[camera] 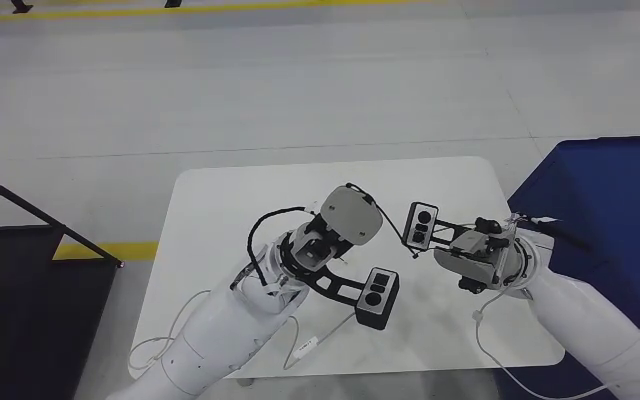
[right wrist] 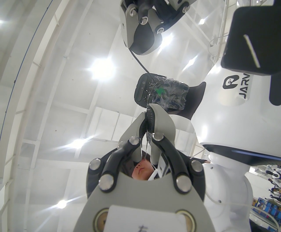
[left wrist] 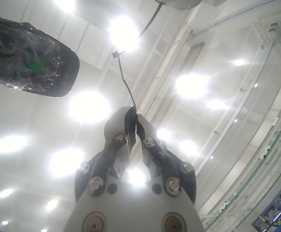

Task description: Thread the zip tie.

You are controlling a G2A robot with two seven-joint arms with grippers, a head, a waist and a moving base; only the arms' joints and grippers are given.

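Already done: you have the zip tie [left wrist: 125, 82] up off the table [camera: 250, 200], which lies well beneath the head, and it is gripped in two places.
Head [left wrist: 115, 54]: free in the air, in neither gripper's fingers, cocked to one side of its strap.
Left gripper [left wrist: 136, 114]: fingers pressed fully together on the strap, a short way along it from the head.
Right gripper [right wrist: 148, 111]: fingers likewise closed tight, pinching a thin stretch of the tie, farther from the head.
Tail [left wrist: 151, 19]: a dark strap end comes from the right gripper's side and aims at the head, ending near it. Glare hides the last stretch, so you cannot tell whether the tip has entered the slot.
Left to do, by my reading: line the tip up with the head's slot, push it through, then draw the loop snug.
Progress: I'd judge pickup and grip sorted, threading itself unconfirmed.
Watch: the head rides on a bendy strap, so it may swing aside when the tip presses it.
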